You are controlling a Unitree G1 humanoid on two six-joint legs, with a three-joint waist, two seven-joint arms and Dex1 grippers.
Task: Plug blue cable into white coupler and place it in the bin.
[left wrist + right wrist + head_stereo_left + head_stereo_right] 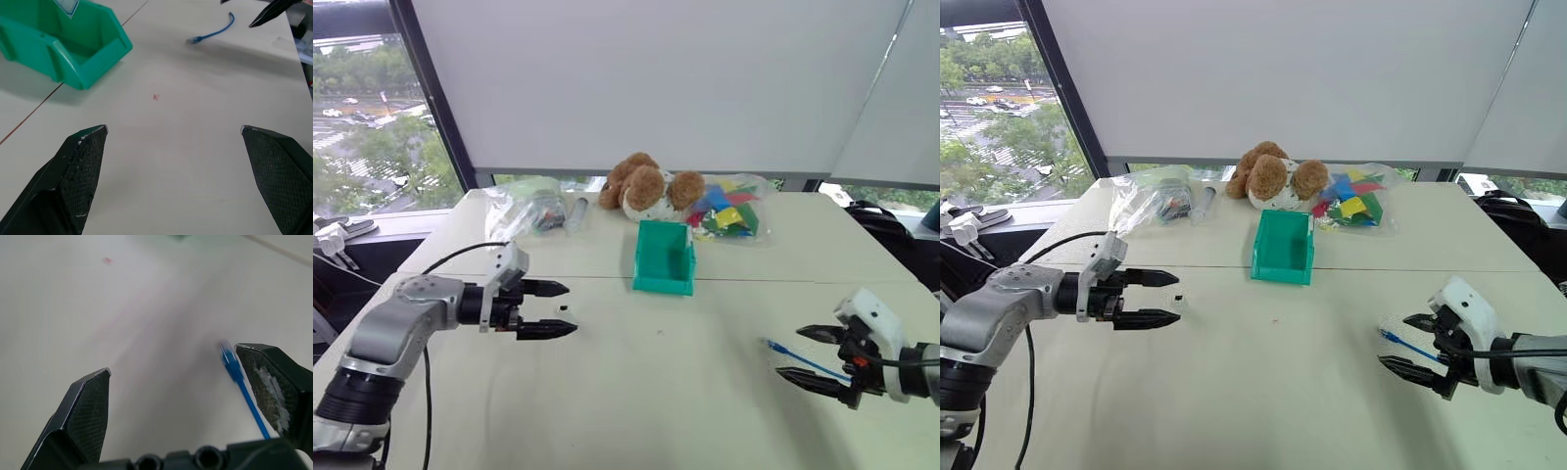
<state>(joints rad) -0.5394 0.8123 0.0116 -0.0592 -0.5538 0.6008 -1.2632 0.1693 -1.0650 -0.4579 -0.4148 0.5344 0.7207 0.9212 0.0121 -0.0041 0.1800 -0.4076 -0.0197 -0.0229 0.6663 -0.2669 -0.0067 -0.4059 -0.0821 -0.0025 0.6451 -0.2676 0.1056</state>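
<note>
Nearest, at the near left, the left claw [548, 308] hangs over the bare tabletop [656, 392] with its two black fingers spread wide and nothing between them. It points right across the surface, likely waiting to take the other part once the cord is picked up. No white coupler can be made out with any certainty.

Further along, near the middle and toward the far side, the bin [664, 257] sits open-topped and looks empty, within reach of both arms, which suits it as the drop-off point. Behind it, along the far edge, lie a clear bag [524, 206], a teddy bear [646, 186] and a second bag of coloured pieces [729, 208]; these seem to be clutter outside the job.

At the near right, the blue cable [798, 355] lies flat on the tabletop, its small plug end pointing left. The right claw [800, 354] is spread wide around it, one finger just beside the cord and the other well to its far side. That straddle suggests it is lining up to pinch the cord close to the plug; nothing is gripped yet.
</note>
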